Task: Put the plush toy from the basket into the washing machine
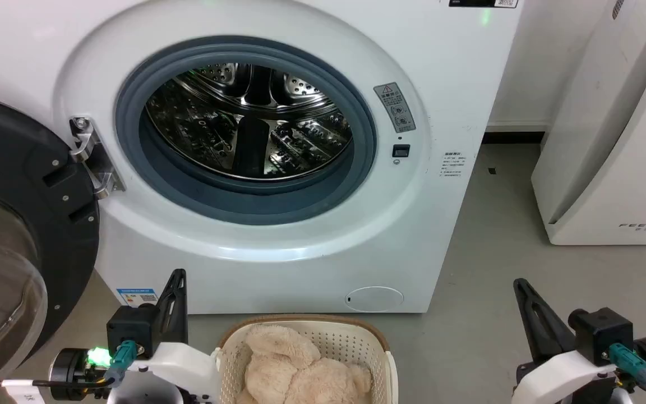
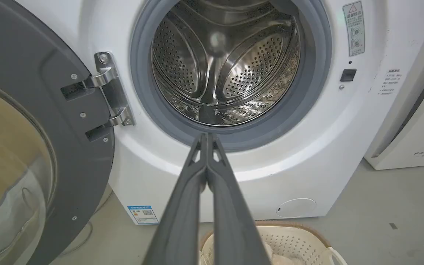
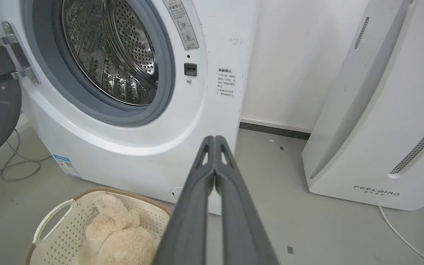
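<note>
On the washer [image 1: 278,269], the porthole [image 1: 244,207] at upper centre of the head view stands open to the drum [image 1: 199,123]. The door [image 1: 14,224], swung wide, takes the left edge. The basket [image 1: 351,343] sits bottom centre, just before the washer. Open floor [image 1: 497,235] runs at right, up to a white appliance [image 1: 609,140].

The washing machine [image 1: 278,264] is white, its porthole ringed by a blue-grey gasket [image 1: 132,134] around a shiny steel drum [image 1: 300,132] dotted with rows of small holes. Its door [image 1: 20,163] has a black frame. In front of the washing machine, the cream-white basket [image 1: 351,342] shows a grid of perforations and a brown rim. The plush toy [image 1: 300,373] is beige-cream and the floor [image 1: 497,252] is grey.
</note>
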Tool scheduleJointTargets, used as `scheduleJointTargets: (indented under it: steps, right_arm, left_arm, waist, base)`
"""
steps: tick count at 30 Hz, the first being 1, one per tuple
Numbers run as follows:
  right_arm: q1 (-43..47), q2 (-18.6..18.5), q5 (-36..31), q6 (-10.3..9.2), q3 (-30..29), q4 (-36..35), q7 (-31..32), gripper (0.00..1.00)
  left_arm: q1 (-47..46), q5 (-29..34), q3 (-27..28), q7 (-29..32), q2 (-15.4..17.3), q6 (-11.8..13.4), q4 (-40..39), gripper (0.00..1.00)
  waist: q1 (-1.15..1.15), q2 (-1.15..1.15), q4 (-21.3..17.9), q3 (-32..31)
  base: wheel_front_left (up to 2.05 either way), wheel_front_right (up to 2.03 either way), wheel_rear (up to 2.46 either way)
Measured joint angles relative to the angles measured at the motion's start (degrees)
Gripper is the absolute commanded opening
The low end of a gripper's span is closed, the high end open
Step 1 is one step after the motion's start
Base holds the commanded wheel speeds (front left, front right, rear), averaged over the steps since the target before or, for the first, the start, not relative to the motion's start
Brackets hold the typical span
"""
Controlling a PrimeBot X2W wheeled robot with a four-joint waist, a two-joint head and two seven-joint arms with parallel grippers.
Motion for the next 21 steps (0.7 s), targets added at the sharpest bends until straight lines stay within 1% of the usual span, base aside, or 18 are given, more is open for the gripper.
scheduleJointTargets:
  steps: [21]
  right_arm:
    - [0.0, 0.0, 0.0, 0.00, 0.0, 0.0, 0.0, 0.00]
  left_arm:
    - [0.0, 0.0, 0.0, 0.0, 0.0, 0.0, 0.0, 0.00]
  waist:
    - [0.00, 0.00, 0.0, 0.0]
  base:
    - [0.00, 0.00, 0.00]
